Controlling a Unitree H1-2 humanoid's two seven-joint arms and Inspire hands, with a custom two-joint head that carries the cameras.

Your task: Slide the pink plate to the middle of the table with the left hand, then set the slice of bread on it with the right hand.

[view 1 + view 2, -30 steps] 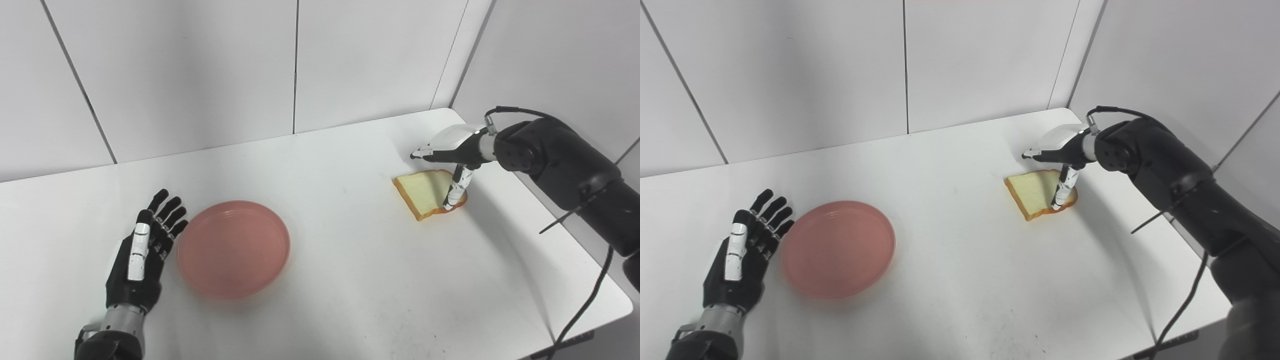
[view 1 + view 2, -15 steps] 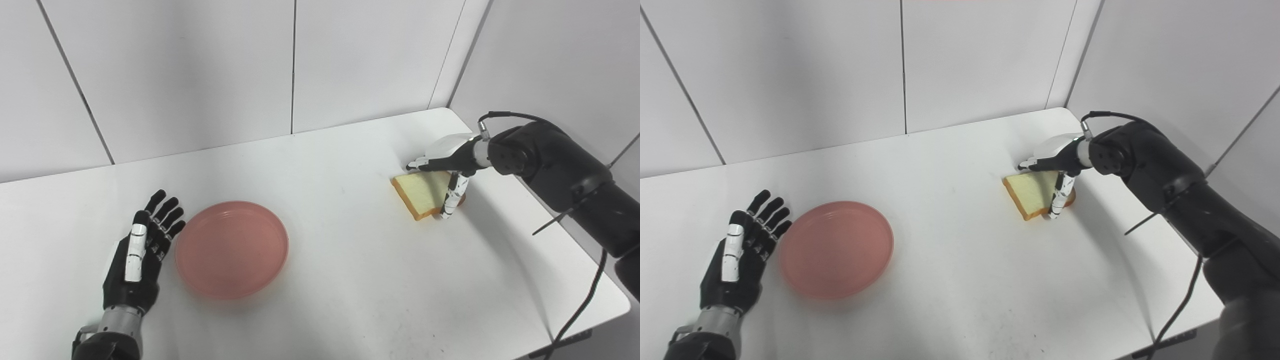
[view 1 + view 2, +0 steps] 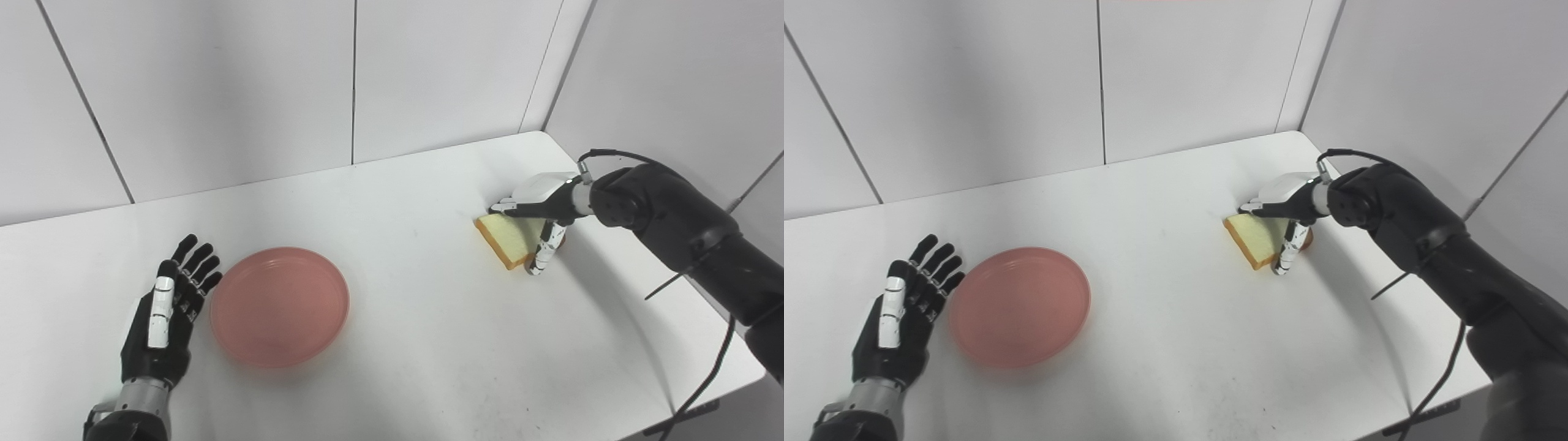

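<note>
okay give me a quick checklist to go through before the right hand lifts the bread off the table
1. Right hand at the slice of bread: ok, fingers lie over its far edge and the thumb comes down at its near right edge.
2. Grip firmly closed on the bread: cannot tell, the contact is hidden under the hand.
3. Bread off the table: not ok, it seems to rest on the surface.
4. Pink plate empty and ready: ok, nothing lies on it.
5. Plate at the middle of the table: not ok, it sits left of centre.
6. Left hand clear of the plate: ok, open, just left of the rim.
</note>
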